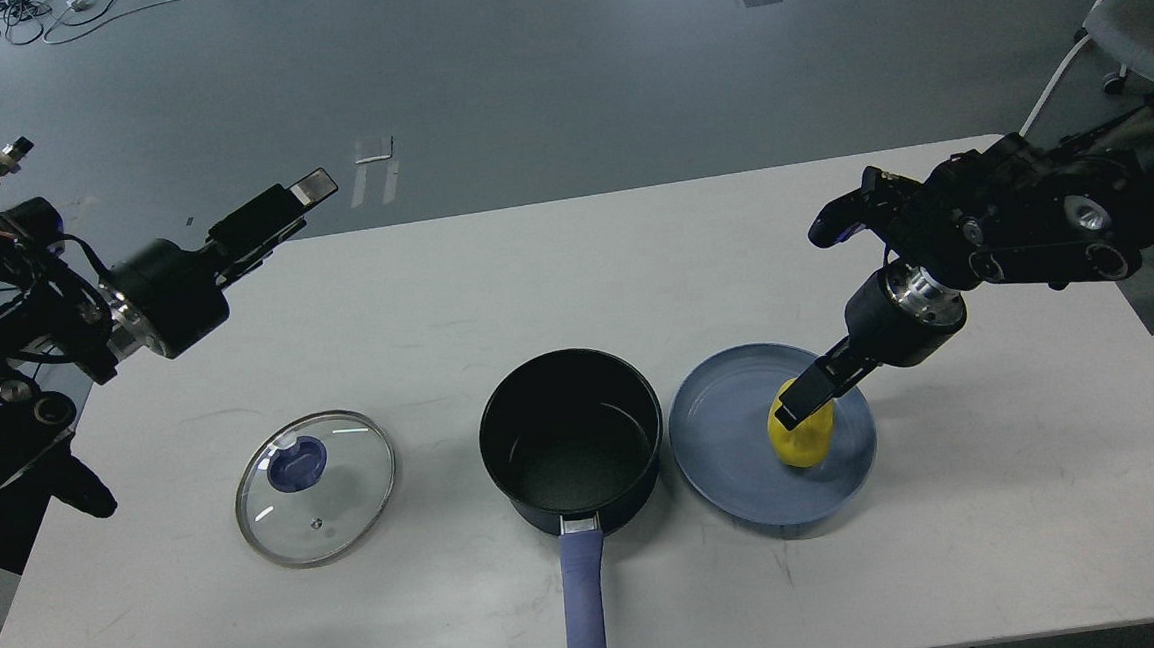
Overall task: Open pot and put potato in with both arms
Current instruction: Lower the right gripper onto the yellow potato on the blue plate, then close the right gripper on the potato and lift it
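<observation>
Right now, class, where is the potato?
In the head view, the potato sits on the blue plate, right of the pot, at the right gripper.

A small dark saucepan, the pot [572, 447], sits upright and uncovered near the front-centre of a white table [494, 269], its black inside empty, its long blue-purple handle pointing toward the viewer. Just right of it, a lumpy bright yellow potato [804, 438] rests on a blue-grey plate [719, 436].
</observation>
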### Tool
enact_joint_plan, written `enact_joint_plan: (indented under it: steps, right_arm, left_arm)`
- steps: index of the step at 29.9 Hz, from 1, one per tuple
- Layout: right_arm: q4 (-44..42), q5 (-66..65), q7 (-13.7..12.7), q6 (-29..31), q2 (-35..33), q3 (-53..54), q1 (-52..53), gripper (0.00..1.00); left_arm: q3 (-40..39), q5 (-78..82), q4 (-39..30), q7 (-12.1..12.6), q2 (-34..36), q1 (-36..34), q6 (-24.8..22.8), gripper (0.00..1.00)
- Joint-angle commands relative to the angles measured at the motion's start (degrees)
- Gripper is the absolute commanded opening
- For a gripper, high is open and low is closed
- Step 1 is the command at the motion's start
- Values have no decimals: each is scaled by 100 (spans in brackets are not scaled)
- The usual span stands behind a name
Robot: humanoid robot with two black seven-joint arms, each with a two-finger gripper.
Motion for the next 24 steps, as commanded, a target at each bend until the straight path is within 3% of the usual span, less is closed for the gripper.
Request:
enact_joint_plan:
  steps: [1, 16, 24]
  right_arm:
    - [-56, 144, 0, 0, 116, -3, -60, 100]
    - [-443, 163, 0, 0, 292, -12, -377, 100]
    - [-531, 171, 0, 0, 424, -3, -447, 90]
  left_arm:
    - [1, -1, -15, 1, 42, 1, 0, 98]
    - [-8, -44, -103, 1, 235, 10, 0, 98]
    - [-8, -53, -103, 1, 261, 10, 0, 98]
